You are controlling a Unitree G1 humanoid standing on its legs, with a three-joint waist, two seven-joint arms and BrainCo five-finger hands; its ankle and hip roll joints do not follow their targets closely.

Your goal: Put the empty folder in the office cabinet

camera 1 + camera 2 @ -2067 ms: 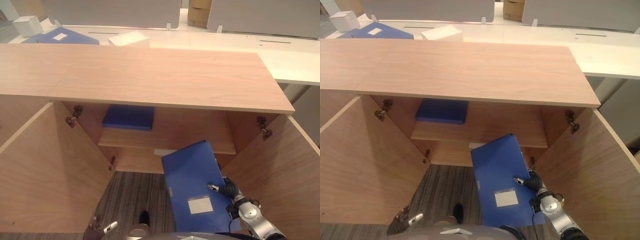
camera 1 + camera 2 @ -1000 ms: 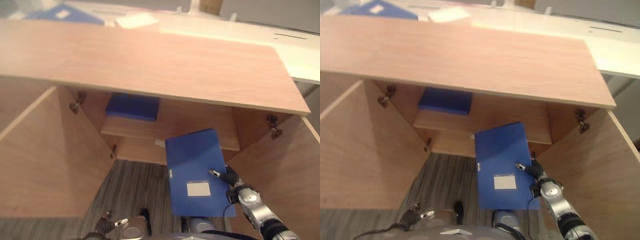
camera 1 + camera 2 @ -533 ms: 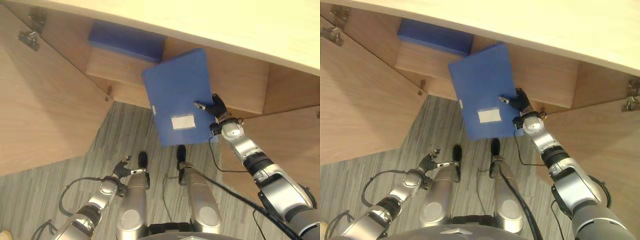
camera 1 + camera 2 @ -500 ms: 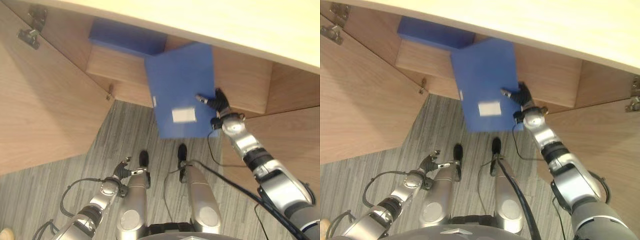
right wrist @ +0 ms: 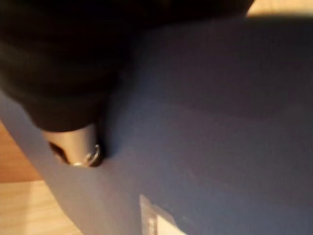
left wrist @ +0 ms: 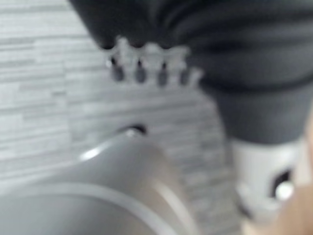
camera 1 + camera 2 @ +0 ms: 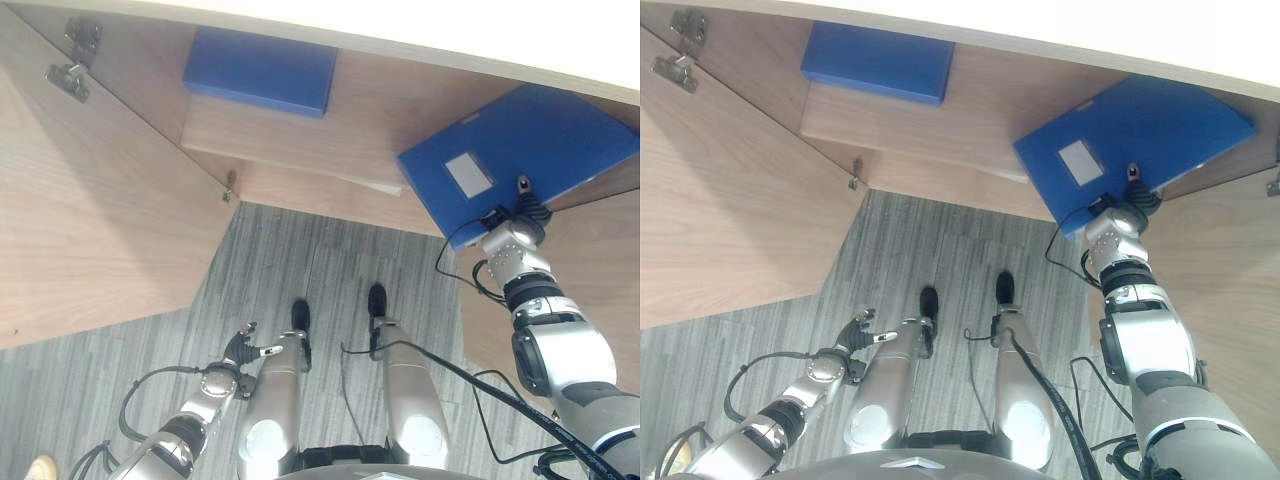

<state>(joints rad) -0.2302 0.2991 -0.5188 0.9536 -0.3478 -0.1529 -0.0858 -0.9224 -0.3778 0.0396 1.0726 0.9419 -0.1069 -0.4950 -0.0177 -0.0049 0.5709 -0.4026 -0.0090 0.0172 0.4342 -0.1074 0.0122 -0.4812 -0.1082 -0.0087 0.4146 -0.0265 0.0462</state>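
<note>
In the left eye view, the right hand [image 7: 527, 205] reaches up and forward into the open wooden office cabinet [image 7: 100, 230], with the flat blue plastic folder with a white label [image 7: 520, 150] directly beyond it. The thumb lies on the folder's top face near its closest edge, and the fingers are out of sight beneath, so the hand looks clamped on that edge. The folder lies nearly flat, most of it above the cabinet's pale wood shelf [image 7: 300, 140], with its closest corner jutting past the shelf's front edge. A second dark blue flat folder [image 7: 262, 70] rests on the same shelf, well away to the left of the hand. The left hand [image 7: 243, 348] hangs low beside the robot over the grey striped carpet floor [image 7: 270, 260], holding nothing, its fingers loosely extended.

The right eye view shows the same layout: the right hand sits at the labelled folder's near edge and the folder reaches deep under the cabinet's top panel.

The left wrist view shows the left hand's dark-tipped fingers in a relaxed row above the carpet, touching nothing.

In the right wrist view, the thumb [image 5: 78, 147] presses on the folder's blue face just beside the white label.

As a judgement, the task is nearly done: the folder is inside the cabinet at shelf level. What seems left is to slide it fully onto the shelf, let go and draw the arm out.
</note>
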